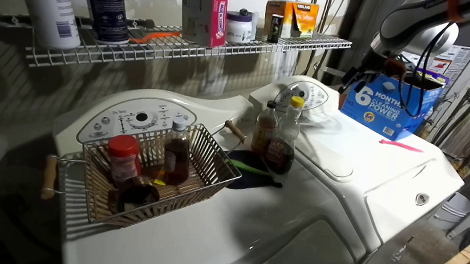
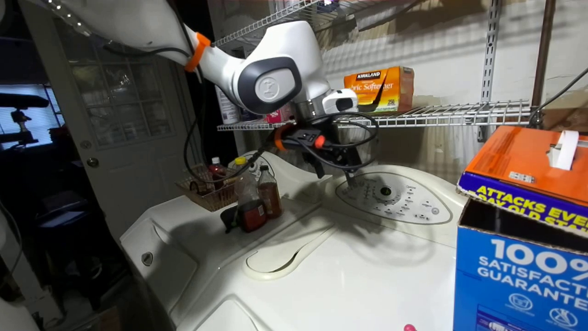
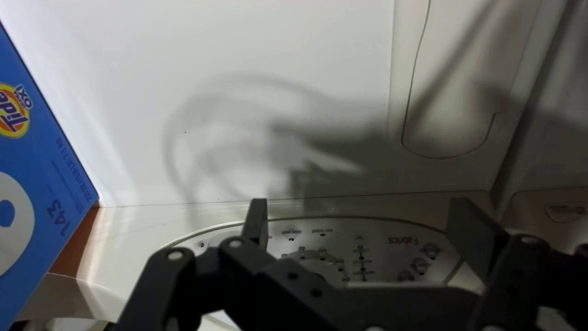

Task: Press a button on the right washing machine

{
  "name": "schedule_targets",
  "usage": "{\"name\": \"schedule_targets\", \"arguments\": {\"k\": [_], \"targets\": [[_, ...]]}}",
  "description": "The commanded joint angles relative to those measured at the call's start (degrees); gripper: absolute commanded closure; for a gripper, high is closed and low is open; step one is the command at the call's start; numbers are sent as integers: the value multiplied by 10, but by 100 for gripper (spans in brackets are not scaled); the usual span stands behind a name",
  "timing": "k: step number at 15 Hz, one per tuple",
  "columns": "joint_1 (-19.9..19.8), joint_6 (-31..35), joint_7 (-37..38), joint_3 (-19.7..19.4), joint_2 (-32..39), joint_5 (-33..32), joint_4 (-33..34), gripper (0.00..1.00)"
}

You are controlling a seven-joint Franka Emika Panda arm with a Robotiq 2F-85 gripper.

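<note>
1. The fingers (image 3: 473, 234) of the gripper (image 3: 360, 216) are spread, their tips well apart with a wide gap in the wrist view
2. The right washing machine (image 2: 367, 285) lies below the fingers, its oval control panel (image 3: 386, 230) showing through the gap between them in the wrist view
3. Within that gap, nearer the finger at the right of the wrist view, sit three round buttons (image 3: 419, 265) beside the word "Fabrics", which reads upside down there
4. In an exterior view a fingertip overlaps the left end of the control panel, to the left of the round dial (image 2: 386, 192); whether it touches the surface cannot be told
5. In the wrist view the gripper's own body, behind the fingertips, hides part of that dial
6. A blue box (image 3: 41, 184) stands on the machine's top, well to the left of the fingers in the wrist view
7. A blurred shadow (image 3: 317, 179) falls across the machine just past the fingertips in the wrist view
8. Two bottles (image 2: 270, 197) stand on the neighbouring white machine (image 2: 161, 209), left of the fingers in an exterior view, with a wire basket (image 2: 206, 201) farther off on the same side
9. Behind and above the fingers, a wire shelf (image 2: 459, 119) carries an orange fabric softener box (image 2: 367, 89)
</note>
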Motion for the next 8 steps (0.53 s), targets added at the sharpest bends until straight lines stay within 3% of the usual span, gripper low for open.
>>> {"name": "schedule_targets", "arguments": {"k": [1, 8], "targets": [[-24, 9, -43, 16, 78, 40, 82, 26], [-67, 24, -55, 49, 182, 53, 196, 76]]}}
